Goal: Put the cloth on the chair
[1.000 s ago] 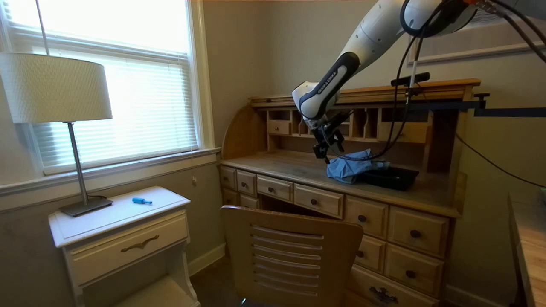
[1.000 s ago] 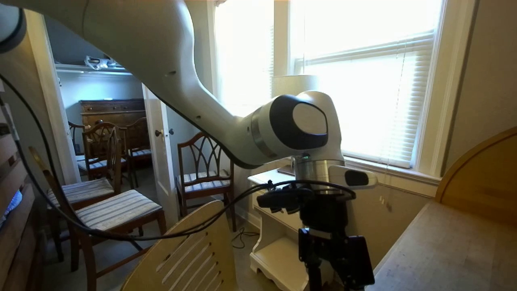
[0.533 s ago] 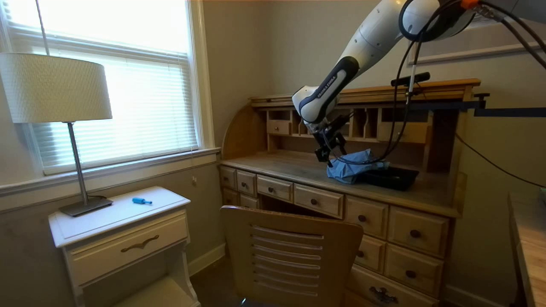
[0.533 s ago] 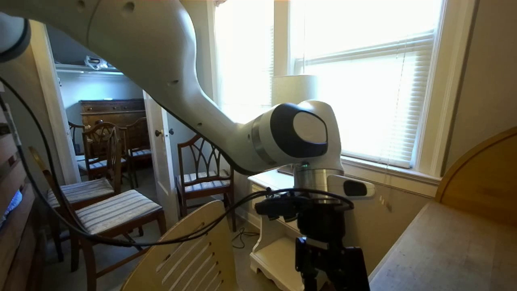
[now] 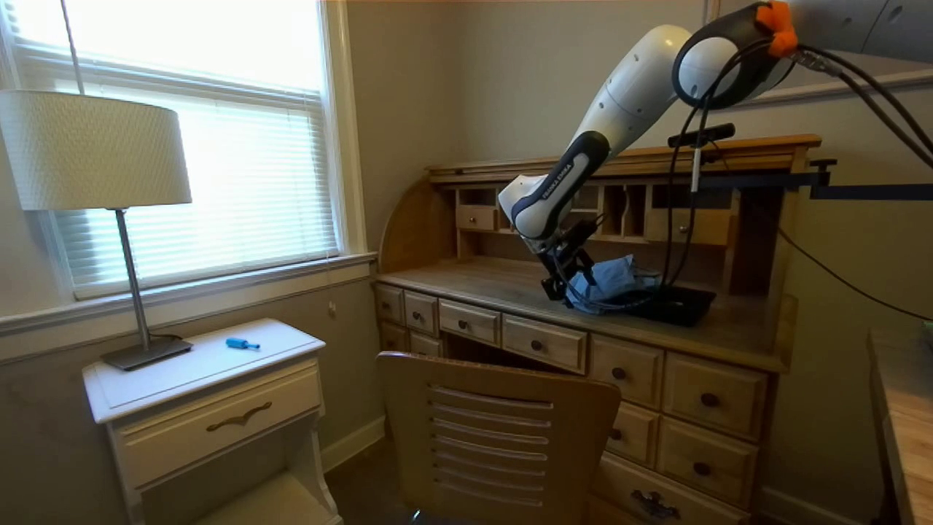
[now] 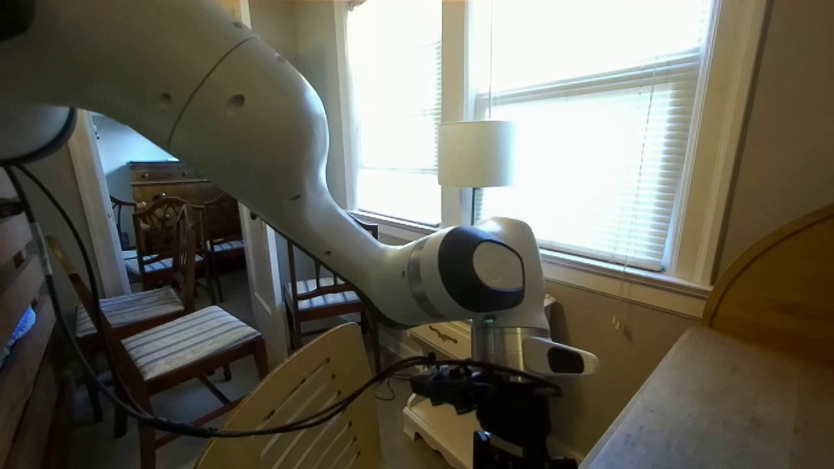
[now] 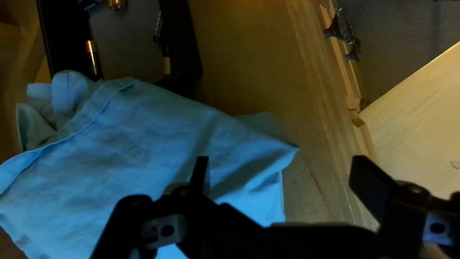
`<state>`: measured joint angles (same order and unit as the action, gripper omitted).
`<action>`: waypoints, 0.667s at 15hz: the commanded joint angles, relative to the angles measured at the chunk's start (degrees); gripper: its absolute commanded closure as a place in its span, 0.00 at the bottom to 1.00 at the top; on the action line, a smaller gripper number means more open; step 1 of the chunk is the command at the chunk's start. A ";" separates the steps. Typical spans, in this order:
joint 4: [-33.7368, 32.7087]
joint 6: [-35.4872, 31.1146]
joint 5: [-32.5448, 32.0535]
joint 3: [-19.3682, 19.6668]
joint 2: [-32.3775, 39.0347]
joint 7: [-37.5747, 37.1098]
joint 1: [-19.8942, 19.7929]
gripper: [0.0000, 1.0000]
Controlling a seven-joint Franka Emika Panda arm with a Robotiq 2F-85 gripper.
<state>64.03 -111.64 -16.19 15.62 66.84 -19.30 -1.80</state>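
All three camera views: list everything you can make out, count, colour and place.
Desk: one, brown, by the wall.
Tray: one, black, on the desk.
Batteries: at least three, black-copper, in the tray.
Cloth: one, blue, partly over the tray.
Slatted chair: one, light wood, at the desk.
Windows: two, white-blinded, near the lamp.
Nightstand: one, white, by the windows.
Lamp: one, off-white shade, on the nightstand.
Tool: one, blue, on the nightstand.
Striped-seat chairs: at least four, brown, around the doorway.
Dresser: one, brown, beyond the doorway.
Picture frame: one, pale, on the wall.
Bar: one, black, partly before the desk.
Arm: one, mostly white, above the desk.
Gripper: one, black, open, at the cloth.
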 commanded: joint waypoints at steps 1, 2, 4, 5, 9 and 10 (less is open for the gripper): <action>-5.56 1.94 -2.05 2.01 4.08 -0.60 0.73 0.00; -6.46 2.53 -2.22 2.45 4.68 -0.72 0.80 0.00; -7.34 3.24 -2.41 3.01 5.13 -0.83 0.98 0.00; -7.68 3.51 -2.24 3.10 5.29 -1.01 1.00 0.25; -9.45 5.47 -2.01 2.95 5.92 -0.77 0.82 0.48; -9.86 5.84 -2.02 2.94 6.13 -0.81 0.80 0.56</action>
<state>57.73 -108.37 -17.02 18.23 70.88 -19.30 -1.19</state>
